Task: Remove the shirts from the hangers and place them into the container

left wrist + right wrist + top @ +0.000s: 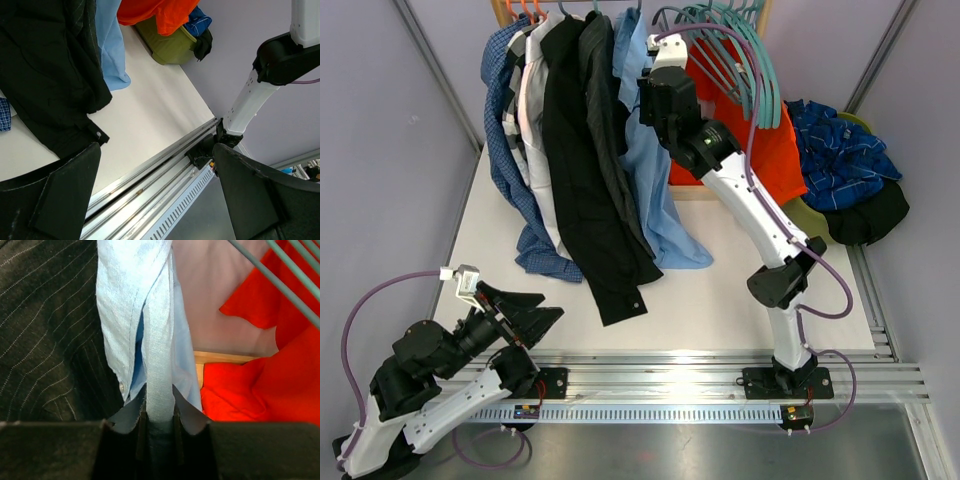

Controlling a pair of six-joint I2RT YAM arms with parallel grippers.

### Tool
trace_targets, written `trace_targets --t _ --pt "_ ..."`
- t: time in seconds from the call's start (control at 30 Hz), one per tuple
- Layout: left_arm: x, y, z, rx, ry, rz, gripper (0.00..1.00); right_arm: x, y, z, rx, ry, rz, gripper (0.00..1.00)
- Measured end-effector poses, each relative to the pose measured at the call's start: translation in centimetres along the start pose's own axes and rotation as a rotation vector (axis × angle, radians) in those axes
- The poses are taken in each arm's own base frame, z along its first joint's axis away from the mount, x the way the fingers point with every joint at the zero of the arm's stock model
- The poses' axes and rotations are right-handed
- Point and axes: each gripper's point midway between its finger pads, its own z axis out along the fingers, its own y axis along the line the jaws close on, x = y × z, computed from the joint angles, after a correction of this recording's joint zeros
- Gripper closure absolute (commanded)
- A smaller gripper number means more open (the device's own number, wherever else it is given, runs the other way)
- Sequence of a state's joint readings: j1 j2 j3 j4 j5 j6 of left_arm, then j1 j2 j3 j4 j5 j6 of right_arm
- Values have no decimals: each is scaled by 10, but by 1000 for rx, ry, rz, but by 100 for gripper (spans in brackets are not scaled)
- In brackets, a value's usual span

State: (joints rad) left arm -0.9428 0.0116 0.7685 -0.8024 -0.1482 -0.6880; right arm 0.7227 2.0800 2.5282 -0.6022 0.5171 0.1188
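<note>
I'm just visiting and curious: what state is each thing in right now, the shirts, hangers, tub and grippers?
left gripper: open, empty.
right gripper: shut on light blue shirt.
light blue shirt: hanging, pinched.
black shirt: hanging, untouched.
teal hangers: bare.
container: holds dark blue checked shirt.

White table (pixel 720 300), orange cloth (pixel 786 150), aluminium rail (pixel 670 376)

The light blue shirt (pixel 159 365) is fine-woven cloth with a faint sheen, the charcoal shirt (pixel 50 340) is matt pinstriped cloth, the worktop (pixel 150 115) is smooth matt white, and its rail (pixel 145 179) is brushed metal.
</note>
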Motion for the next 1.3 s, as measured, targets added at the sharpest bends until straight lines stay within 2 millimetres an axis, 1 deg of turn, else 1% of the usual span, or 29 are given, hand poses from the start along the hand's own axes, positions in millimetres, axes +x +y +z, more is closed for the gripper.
trace_targets --t 0.07,0.17,0.27,0.37,0.57,0.67,0.77,0.9,0.93,1.0,1.03,1.07,1.13,1.2,1.23,1.3 --pt "0 0 0 -3 1 0 1 -3 -2 -2 -8 -5 -6 100" --pt "1 2 -1 -9 3 1 1 -13 -6 -7 -13 -35 -24 100" --pt "1 2 -1 -8 2 1 1 -29 -9 -12 -15 -85 -51 100" --pt "0 1 -2 -5 0 3 1 -52 -12 -17 -17 -155 -87 100" --pt "-3 -2 -4 4 -8 8 1 -81 -18 -32 -16 -239 -151 100" --pt "-3 -2 -4 6 -7 10 1 -91 -26 -53 -17 -287 -174 100" --pt "-3 -3 -4 13 -6 13 1 -97 -31 -94 -41 -325 -188 100" --pt "-6 -7 -4 33 -18 18 1 -107 -32 -161 -121 -358 -143 100" --pt "-8 -9 -3 42 -25 19 1 -105 -33 -178 -148 -351 -121 100" --pt "-11 -13 -2 59 -38 22 1 -94 -42 -208 -192 -326 -77 100" --pt "-12 -14 -1 66 -43 24 1 -85 -45 -219 -211 -308 -59 100" --pt "-13 -16 0 74 -48 27 1 -73 -48 -233 -237 -284 -34 100" --pt "-16 -19 2 91 -62 33 1 -40 -49 -253 -301 -208 1 100" --pt "-19 -24 6 104 -69 45 1 -3 -44 -268 -369 -123 26 100" --pt "-21 -29 11 117 -70 51 1 23 -40 -277 -412 -56 38 100" --pt "-22 -37 25 137 -56 65 1 65 -31 -290 -477 56 48 100"
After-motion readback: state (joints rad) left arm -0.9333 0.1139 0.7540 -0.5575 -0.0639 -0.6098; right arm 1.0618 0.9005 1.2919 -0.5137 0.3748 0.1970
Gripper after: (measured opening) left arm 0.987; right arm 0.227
